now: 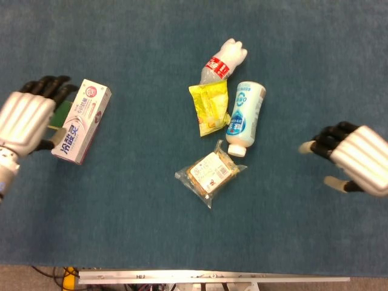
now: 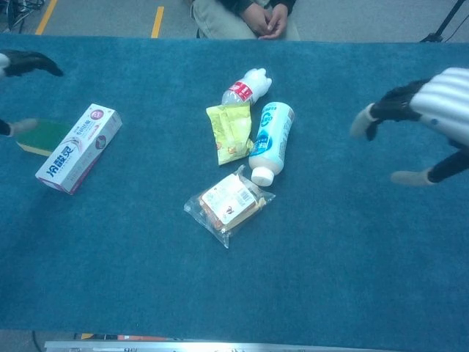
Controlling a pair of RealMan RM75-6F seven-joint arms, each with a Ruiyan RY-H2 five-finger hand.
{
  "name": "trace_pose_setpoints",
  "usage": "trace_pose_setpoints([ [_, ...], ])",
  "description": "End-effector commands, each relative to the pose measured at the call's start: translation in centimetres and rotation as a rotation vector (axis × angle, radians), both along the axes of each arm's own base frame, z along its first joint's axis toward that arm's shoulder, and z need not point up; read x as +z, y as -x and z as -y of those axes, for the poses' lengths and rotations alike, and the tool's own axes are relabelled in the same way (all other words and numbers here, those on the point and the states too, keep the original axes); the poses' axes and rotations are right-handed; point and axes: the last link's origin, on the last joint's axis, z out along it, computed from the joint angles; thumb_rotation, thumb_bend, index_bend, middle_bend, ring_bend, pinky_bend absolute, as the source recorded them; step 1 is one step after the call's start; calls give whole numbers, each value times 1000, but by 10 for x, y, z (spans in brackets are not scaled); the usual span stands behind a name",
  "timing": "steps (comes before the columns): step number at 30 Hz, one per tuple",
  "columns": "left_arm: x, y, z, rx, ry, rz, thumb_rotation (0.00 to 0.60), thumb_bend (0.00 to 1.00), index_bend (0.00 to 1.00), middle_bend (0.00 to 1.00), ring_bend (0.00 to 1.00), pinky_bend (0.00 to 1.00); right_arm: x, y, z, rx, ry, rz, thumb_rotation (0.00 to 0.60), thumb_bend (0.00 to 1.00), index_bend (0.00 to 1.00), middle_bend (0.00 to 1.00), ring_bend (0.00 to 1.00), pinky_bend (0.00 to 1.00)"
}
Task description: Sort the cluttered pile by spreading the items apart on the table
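Near the table's left edge the toothpaste box and the green sponge beside it lie well apart from the rest, presumably already spread out, while four items remain bunched at the centre. There the crushed cola bottle points toward the far edge, the yellow snack packet overlaps its lower end, and the white bottle lies just beside the packet, cap toward the near edge. The wrapped bread sits just below that cap, touching or nearly so. The left hand hovers over the left edge above the sponge, fingers apart and holding nothing. The right hand hangs near the right edge, fingers loosely spread, also empty, and well apart from the cluster. Its place suggests it will take the white bottle, the nearest item, and draw it toward the open right side.
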Motion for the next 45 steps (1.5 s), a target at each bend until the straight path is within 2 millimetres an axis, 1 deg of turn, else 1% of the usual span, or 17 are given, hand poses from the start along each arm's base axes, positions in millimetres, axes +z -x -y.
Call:
trace_pose_setpoints([
  [1,8,3,8,11,-22,-22,600,343,142,104,94,189,-13,-18,10,29,-48,-17,600,113,282,410,314,392],
  [4,16,4,16,25,-37,-33,600,343,142,102,84,185,-26,-32,19,43,-92,-28,600,36,230,378,286,381],
  [6,19,4,19,29,-41,-39,600,343,142,97,75,179,-33,-38,23,49,-111,-42,600,4,191,349,262,368],
  [11,24,4,28,29,-50,-54,600,343,142,90,65,172,-60,-63,32,106,-149,-79,600,0,105,289,207,311],
  [15,28,2,35,26,-53,-56,600,343,142,85,62,167,-80,-80,36,158,-156,-115,600,0,62,261,164,251],
  [24,33,1,43,32,-47,-50,600,343,142,81,59,166,-124,-109,40,239,-169,-194,600,0,54,255,142,222],
  [28,33,2,46,45,-35,-52,600,343,140,69,52,165,-143,-118,40,262,-163,-223,600,0,54,254,142,222],
  [34,36,5,48,62,-32,-47,600,343,136,54,29,152,-166,-128,41,276,-163,-263,600,0,53,254,133,212],
  [41,37,7,51,87,-12,-35,600,342,136,45,21,152,-183,-130,37,277,-177,-325,600,0,2,206,83,164],
  [45,37,7,51,91,-5,-27,600,343,136,40,14,152,-192,-131,34,274,-190,-357,600,0,0,194,80,161],
])
